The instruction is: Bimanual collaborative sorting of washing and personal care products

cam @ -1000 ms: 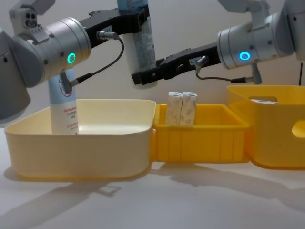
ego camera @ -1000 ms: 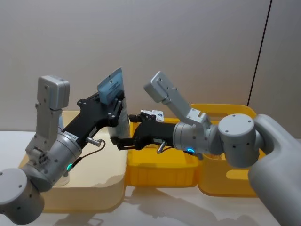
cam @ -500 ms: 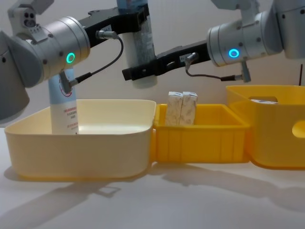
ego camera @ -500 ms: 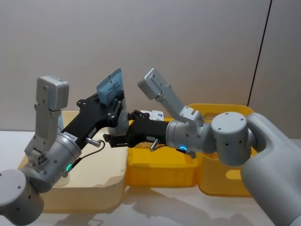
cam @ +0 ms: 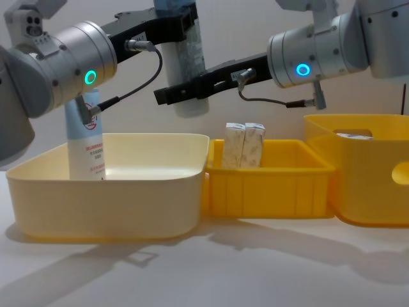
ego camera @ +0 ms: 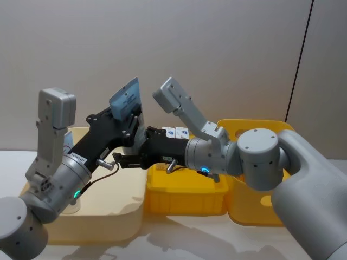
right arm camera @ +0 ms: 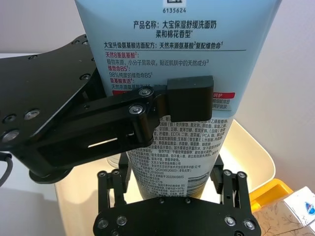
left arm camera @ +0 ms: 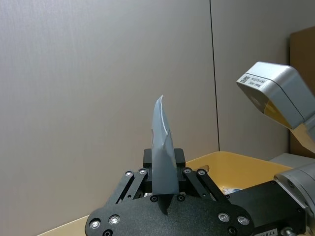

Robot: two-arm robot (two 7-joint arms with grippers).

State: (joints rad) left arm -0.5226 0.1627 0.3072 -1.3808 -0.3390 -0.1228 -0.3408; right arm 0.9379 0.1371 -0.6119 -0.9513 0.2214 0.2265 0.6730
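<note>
Chest view: tube [cam: 190, 64] hangs crimp-up above the cream bin's [cam: 128, 192] right side, pinched near its top by the left gripper [cam: 181, 18], whose arm reaches in from the left. Right gripper [cam: 184, 94], forearm extended leftward, sets its fingers spread either side of the tube's lower end.

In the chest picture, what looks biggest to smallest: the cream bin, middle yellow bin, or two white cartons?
1. cream bin
2. middle yellow bin
3. white cartons
The cream bin reaches a bit nearer, yet clearly wins.
</note>
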